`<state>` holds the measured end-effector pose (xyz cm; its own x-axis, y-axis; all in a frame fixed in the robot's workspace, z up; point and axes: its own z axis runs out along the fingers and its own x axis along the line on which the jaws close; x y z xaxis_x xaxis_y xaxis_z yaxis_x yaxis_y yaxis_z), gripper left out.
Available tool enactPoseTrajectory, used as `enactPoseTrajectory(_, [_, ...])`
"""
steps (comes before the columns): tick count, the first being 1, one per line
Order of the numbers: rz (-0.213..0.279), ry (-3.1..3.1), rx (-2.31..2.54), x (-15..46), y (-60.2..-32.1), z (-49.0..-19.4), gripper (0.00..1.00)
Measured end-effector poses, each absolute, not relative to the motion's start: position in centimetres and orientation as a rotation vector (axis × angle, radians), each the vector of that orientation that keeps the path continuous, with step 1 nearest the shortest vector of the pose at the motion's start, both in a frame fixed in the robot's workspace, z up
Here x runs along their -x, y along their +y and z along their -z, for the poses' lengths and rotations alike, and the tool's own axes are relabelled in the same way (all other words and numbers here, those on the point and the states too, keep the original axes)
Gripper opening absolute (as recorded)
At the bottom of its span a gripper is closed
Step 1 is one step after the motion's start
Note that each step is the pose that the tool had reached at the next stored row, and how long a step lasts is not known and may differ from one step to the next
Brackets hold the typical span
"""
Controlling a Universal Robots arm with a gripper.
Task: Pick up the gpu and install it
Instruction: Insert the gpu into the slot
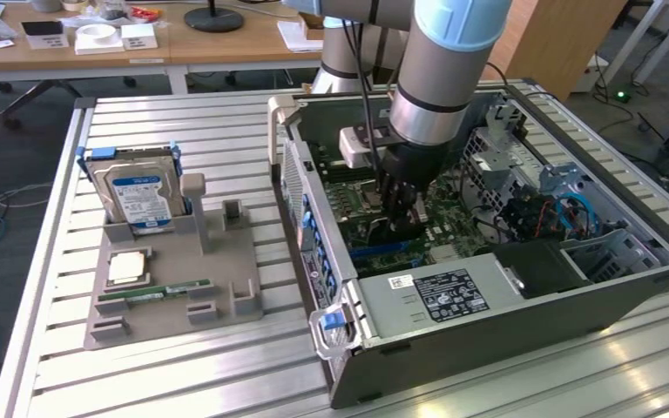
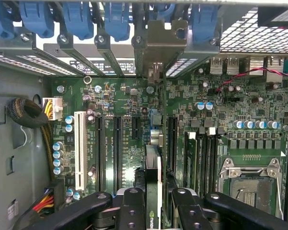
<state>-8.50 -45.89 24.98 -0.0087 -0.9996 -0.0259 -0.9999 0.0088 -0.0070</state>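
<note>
The pincer (image 2: 159, 211) pinches the gpu (image 2: 153, 167) edge-on between its fingers inside the computer case (image 1: 509, 340), apparently holding it upright so its lower edge meets the motherboard (image 2: 124, 96) slot directly beneath.

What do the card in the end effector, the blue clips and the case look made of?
The card: green circuit-board laminate, slightly glossy, printed logo.
The blue clips: likely moulded plastic, smooth uniform colour.
The case: probably sheet metal, matte grey, folded edges and perforated panels.
</note>
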Motion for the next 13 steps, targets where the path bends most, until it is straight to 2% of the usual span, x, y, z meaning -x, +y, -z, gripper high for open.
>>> enactPoseTrajectory(13, [-0.021, 2.215, 2.195, 8.55, -45.89, -24.94, 0.26])
